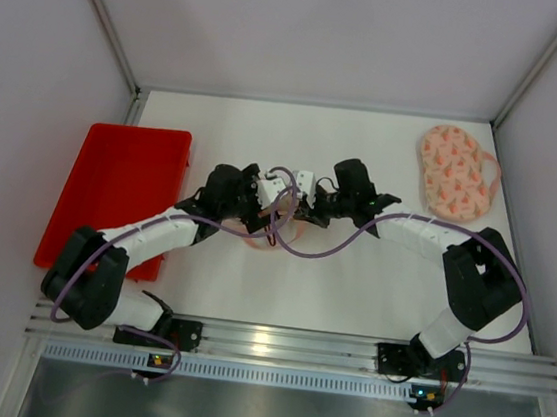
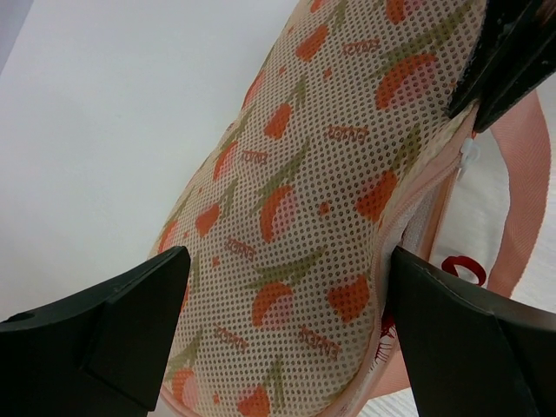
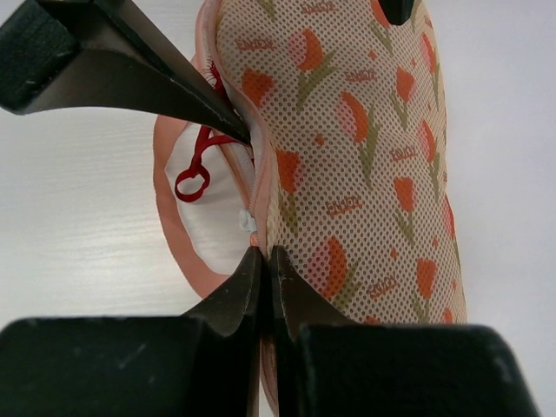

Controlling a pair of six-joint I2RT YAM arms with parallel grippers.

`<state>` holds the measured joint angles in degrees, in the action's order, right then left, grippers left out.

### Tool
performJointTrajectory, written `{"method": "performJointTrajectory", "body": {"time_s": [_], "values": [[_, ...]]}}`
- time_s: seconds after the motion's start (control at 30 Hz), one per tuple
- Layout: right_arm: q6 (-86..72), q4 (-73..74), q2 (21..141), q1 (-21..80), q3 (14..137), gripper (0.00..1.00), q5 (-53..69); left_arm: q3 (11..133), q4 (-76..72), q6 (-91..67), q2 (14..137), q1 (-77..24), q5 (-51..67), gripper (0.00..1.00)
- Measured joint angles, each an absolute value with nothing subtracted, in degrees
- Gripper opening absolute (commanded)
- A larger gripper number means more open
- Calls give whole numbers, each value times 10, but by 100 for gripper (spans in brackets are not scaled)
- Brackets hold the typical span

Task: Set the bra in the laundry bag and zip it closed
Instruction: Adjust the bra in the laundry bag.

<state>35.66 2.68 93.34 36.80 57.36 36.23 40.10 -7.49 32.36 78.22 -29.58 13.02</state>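
Mid-table, the right gripper [image 3: 263,259] is pinching shut on the zip edge of the tulip-print laundry bag [image 3: 365,156], while the left gripper [image 2: 287,261] is standing wide open around it. Some red cloth [image 3: 213,234] is showing inside the opening. A matching printed piece [image 1: 456,173] is lying at the far right.

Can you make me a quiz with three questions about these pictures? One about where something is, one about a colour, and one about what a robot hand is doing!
1. Where on the table is the red tray?
A) left side
B) right side
C) middle

2. What colour are the flowers on the mesh laundry bag?
A) blue
B) orange
C) purple

3. How is the left gripper?
A) shut tight
B) wide open around the bag
C) out of sight

Answers:
1 A: the top view shows it at the left edge.
2 B: they are orange tulips with green stems.
3 B: its jaws stand one on each side of the bag.
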Motion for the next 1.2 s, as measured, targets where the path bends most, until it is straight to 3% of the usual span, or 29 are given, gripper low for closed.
{"method": "performJointTrajectory", "body": {"time_s": [0.63, 1.2], "values": [[333, 31, 926, 369, 574, 0, 383, 416, -78, 282, 825, -326, 63, 98], [361, 48, 901, 355, 565, 0, 413, 403, -43, 338, 781, -278, 42, 98]]}}
